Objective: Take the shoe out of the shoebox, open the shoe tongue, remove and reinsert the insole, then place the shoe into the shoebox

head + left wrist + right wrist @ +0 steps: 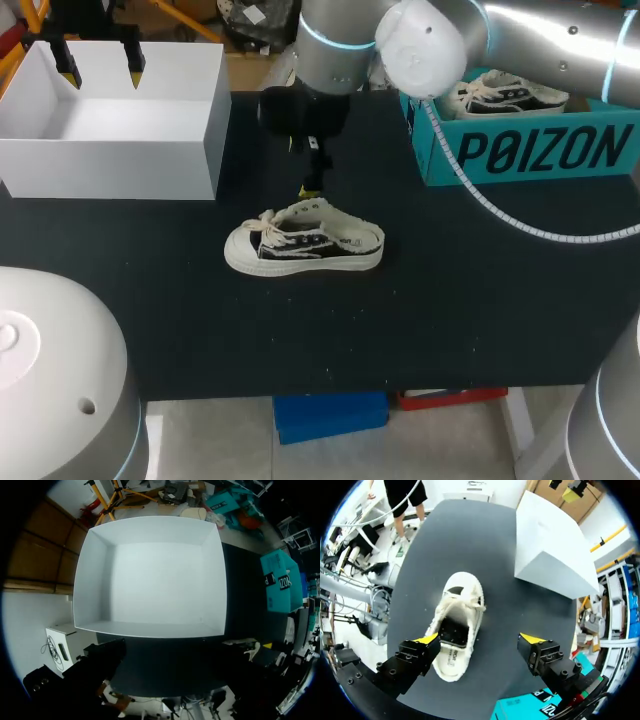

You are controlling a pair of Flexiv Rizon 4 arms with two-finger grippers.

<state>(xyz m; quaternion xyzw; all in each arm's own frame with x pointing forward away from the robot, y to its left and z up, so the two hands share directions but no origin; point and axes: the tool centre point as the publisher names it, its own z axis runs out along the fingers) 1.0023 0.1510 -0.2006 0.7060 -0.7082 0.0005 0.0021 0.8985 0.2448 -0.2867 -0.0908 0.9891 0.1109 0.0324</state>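
Note:
A white low-top shoe (305,240) with a black side panel and loose laces lies on its sole mid-table, toe to the left. In the right wrist view the shoe (455,625) shows its mouth and a cream insole inside. My right gripper (480,639) hovers open above it, one finger over the shoe's heel side and the other over bare table. From the head view, that right gripper (312,185) hangs just behind the shoe. The teal shoebox (530,150) stands at the back right. My left gripper (100,72) is open above the white box (110,155), holding nothing.
The white box (150,630) is empty inside and stands at the back left. A second shoe (505,95) lies in the teal shoebox. The black table mat (400,330) spreads bare in front of the shoe, ending at the table's near edge.

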